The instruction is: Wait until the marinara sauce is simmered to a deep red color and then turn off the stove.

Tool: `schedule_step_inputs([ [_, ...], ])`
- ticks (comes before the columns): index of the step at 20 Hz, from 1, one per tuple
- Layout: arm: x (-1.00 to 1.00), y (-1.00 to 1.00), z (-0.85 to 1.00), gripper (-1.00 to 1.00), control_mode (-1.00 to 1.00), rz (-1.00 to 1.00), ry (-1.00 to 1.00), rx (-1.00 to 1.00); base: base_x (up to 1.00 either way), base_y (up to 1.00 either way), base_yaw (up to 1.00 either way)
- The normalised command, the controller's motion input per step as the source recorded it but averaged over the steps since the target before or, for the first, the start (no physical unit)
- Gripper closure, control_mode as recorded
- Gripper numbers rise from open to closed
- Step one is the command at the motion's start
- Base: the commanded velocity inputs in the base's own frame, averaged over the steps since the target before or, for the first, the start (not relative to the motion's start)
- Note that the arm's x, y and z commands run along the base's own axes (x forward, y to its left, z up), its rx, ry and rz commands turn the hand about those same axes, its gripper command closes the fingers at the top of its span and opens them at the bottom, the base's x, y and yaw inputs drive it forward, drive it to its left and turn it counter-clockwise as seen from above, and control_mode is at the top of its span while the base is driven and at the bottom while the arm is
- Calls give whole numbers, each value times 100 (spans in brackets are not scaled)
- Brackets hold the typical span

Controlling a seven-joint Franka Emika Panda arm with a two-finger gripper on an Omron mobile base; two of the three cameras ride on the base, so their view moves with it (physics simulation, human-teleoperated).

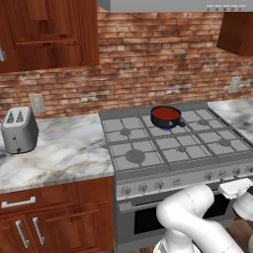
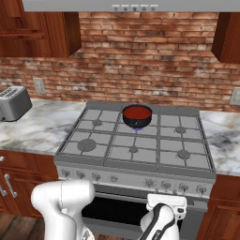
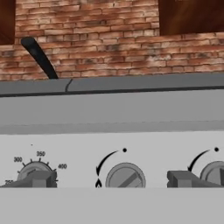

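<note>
Facing the stove knobs, your pincer stands spread, tips cut off. Marinara sauce sits red in the pan; the flame is mostly hidden.

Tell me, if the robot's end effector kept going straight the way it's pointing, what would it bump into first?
Most likely the stove front: a round knob sits between the end effector fingertips. How far off is unclear.

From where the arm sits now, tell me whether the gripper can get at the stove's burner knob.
Probably yes. The gripper faces the stove front with a burner knob between its open fingertips, and nothing stands between them.
</note>
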Motion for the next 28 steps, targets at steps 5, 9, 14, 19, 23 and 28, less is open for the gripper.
schedule_step_inputs([
  [5, 11, 0, -3, -100, -100, 0, -3, 0, 0, 0, 0],
  [9, 18, 0, -11, -100, -100, 0, 0, 0, 0, 0, 0],
  [14, 17, 0, -15, -100, -100, 0, 0, 0, 0, 0, 0],
  [19, 14, 0, -16, -100, -100, 0, 0, 0, 0, 0, 0],
  [23, 10, -4, -16, -100, -100, 0, 0, 0, 0, 0, 0],
  [28, 7, -12, -17, -100, -100, 0, 0, 0, 0, 0, 0],
])
